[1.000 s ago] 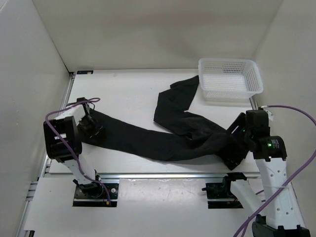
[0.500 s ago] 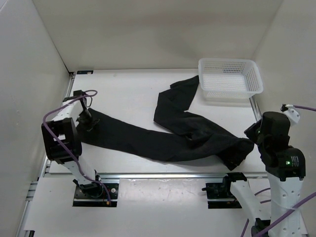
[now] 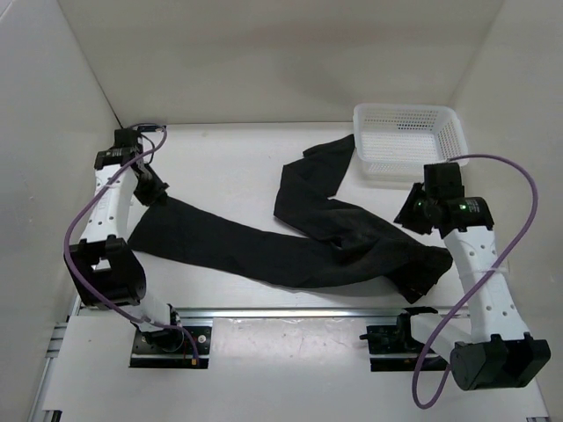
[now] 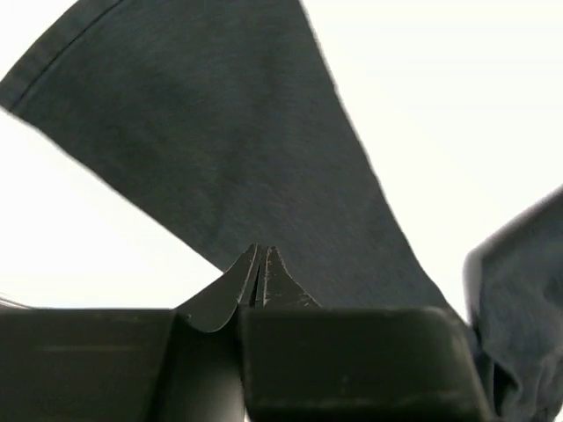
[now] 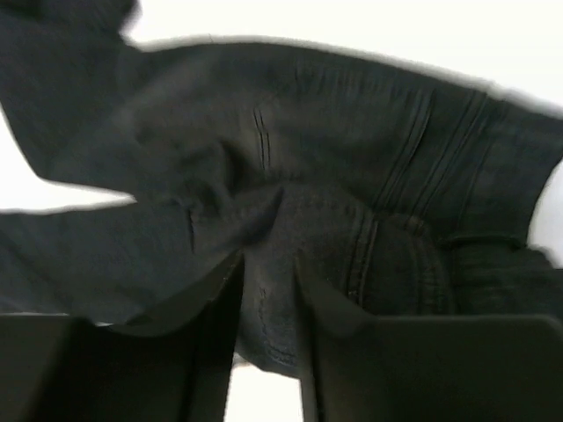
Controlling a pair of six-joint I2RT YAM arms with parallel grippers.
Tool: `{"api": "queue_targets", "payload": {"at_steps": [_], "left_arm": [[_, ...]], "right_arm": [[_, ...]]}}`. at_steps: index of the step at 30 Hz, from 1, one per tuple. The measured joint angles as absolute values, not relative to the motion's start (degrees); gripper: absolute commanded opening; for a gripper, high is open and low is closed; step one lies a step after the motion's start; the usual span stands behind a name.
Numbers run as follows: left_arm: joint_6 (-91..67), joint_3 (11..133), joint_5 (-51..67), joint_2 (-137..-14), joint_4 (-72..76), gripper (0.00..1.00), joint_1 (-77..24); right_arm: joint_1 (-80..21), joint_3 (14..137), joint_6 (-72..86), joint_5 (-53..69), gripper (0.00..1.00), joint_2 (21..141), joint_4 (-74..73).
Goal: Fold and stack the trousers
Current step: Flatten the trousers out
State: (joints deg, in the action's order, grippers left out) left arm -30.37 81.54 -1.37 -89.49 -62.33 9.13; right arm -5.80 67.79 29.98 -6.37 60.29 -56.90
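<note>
Now, near the front edge, see the trousers point(image 3: 290, 251) lying unfolded on the white table point(image 3: 229, 158), stretched from L to R. Not folded, not stacked yet. Find one long leg running out to the L, w/ its end flat on the table. Find the waist part bunched up at the R, w/ seams and stitches showing in the R wrist view. See the other leg bending back toward the far R corner.

Next, spot the left gripper point(image 3: 151, 193) at the far corner of that L leg end. Has its fingers point(image 4: 286, 290) pressed tight together, tip to tip, in the L wrist view. No cloth is pinched there.

Then spot the right gripper point(image 3: 412, 211) over the bunched waist part. Holds its fingers point(image 5: 207, 352) a bit apart, w/ dark cloth showing thru the gap. Looks blurry, so can't tell if touching the cloth.

Last, at the far R, see the white mesh basket point(image 3: 409, 141), w/ the far leg's end right beside it.
</note>
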Motion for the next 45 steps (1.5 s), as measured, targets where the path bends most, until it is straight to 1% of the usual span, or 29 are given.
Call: {"api": "queue_targets", "payload": {"at_steps": [2, 4, 6, 7, 8, 9, 10, 11, 13, 14, 17, 20, 21, 23, 24, 25, 27, 30, 31, 32, 33, 34, 35, 38, 40, 45], "left_arm": [[-28.8, 84.0, -0.9, -89.3, -62.9, 0.20, 7.3], [-27.7, 85.8, -0.4, -89.3, -63.0, 0.29, 5.0], [-26.4, 87.5, 0.3, -89.6, -63.3, 0.41, 2.0], [-25.9, 88.4, 0.8, -90.1, -63.5, 0.58, 0.5], [-25.6, 89.8, 1.0, -90.9, -63.9, 0.61, -1.5], [-25.1, 91.6, 1.4, -92.1, -64.3, 0.69, -3.5], [-24.5, 93.5, 1.8, -93.9, -64.3, 0.72, -5.7], [-24.3, 95.9, 2.1, -95.9, -64.8, 0.76, -7.9], [-23.9, 102.2, 2.5, -101.7, -65.2, 0.77, -12.7], [-23.8, 105.1, 2.6, -104.6, -65.4, 0.84, -14.9], [-23.1, 115.0, 2.8, -115.8, -65.9, 0.90, -21.3], [-23.1, 124.5, 3.0, -127.1, -67.5, 0.90, -26.0], [-23.2, 126.7, 3.2, -130.3, -67.6, 0.90, -27.0], [-23.8, 129.7, 3.9, -135.5, -68.3, 0.92, -28.2], [-24.1, 130.6, 4.1, -137.4, -68.6, 0.97, -28.3], [-24.5, 131.3, 4.4, -139.0, -68.8, 0.99, -28.3], [-25.4, 132.5, 5.3, -141.6, -68.9, 0.99, -27.9], [-26.5, 136.5, 8.2, -145.3, -68.5, 0.99, -27.3], [-26.9, 138.0, 9.5, -146.3, -68.2, 0.96, -27.0], [-27.3, 138.8, 10.6, -147.2, -67.4, 0.88, -26.8], [-27.7, 139.2, 11.7, -147.7, -66.7, 0.76, -26.7], [-28.1, 139.3, 12.9, -147.9, -66.2, 0.54, -26.6], [-28.8, 139.3, 14.2, -148.1, -65.6, 0.11, -26.5], [-29.1, 139.2, 17.6, -148.1, -63.7, 0.10, -26.0], [-29.9, 136.9, 19.0, -146.8, -61.6, 0.10, -25.4], [-31.9, 126.4, 19.3, -138.8, -59.1, 0.10, -20.3]], "right_arm": [[-5.8, 63.2, 31.7, -4.4, 0.28, 59.4, -56.2], [-5.8, 57.0, 34.1, -2.7, 0.28, 56.7, -55.9], [-5.8, 51.9, 36.1, -1.6, 0.28, 53.3, -56.8], [-5.8, 49.5, 37.4, -1.1, 0.28, 51.2, -57.3], [-5.8, 47.6, 38.6, -0.8, 0.28, 49.5, -58.4], [-5.8, 46.2, 39.5, -0.4, 0.28, 48.4, -59.4], [-5.8, 45.3, 40.4, 0.0, 0.28, 47.8, -60.2], [-5.8, 44.5, 41.2, 0.2, 0.28, 47.4, -60.9], [-5.8, 43.9, 42.2, 0.5, 0.29, 47.4, -62.1], [-5.8, 43.9, 42.7, 0.6, 0.29, 47.8, -62.6], [-6.1, 44.7, 43.4, 0.4, 0.29, 48.8, -63.5], [-6.2, 49.6, 43.3, -0.9, 0.35, 50.7, -64.7], [-6.2, 52.0, 43.2, -1.7, 0.39, 51.5, -64.8], [-6.2, 57.2, 42.9, -3.4, 0.53, 53.5, -64.4], [-6.2, 59.5, 42.5, -4.3, 0.63, 54.6, -64.0], [-6.2, 61.4, 42.0, -5.1, 0.73, 55.8, -63.4], [-6.2, 63.9, 40.8, -6.3, 0.79, 59.0, -61.8], [-6.2, 65.3, 38.5, -6.7, 0.81, 65.3, -57.9], [-6.2, 65.3, 37.8, -6.6, 0.83, 68.1, -56.1], [-6.2, 65.3, 37.1, -6.3, 0.85, 71.3, -54.5], [-6.3, 65.2, 36.4, -6.1, 0.85, 74.2, -52.7], [-6.4, 65.2, 35.7, -5.9, 0.86, 76.9, -51.1], [-6.5, 65.2, 35.2, -5.6, 0.86, 79.9, -49.7], [-7.2, 65.1, 33.7, -4.4, 0.85, 87.5, -46.3], [-8.3, 64.7, 33.2, -4.3, 0.84, 90.4, -45.0], [-15.4, 62.7, 33.5, -5.2, 0.75, 90.9, -42.7]]}}
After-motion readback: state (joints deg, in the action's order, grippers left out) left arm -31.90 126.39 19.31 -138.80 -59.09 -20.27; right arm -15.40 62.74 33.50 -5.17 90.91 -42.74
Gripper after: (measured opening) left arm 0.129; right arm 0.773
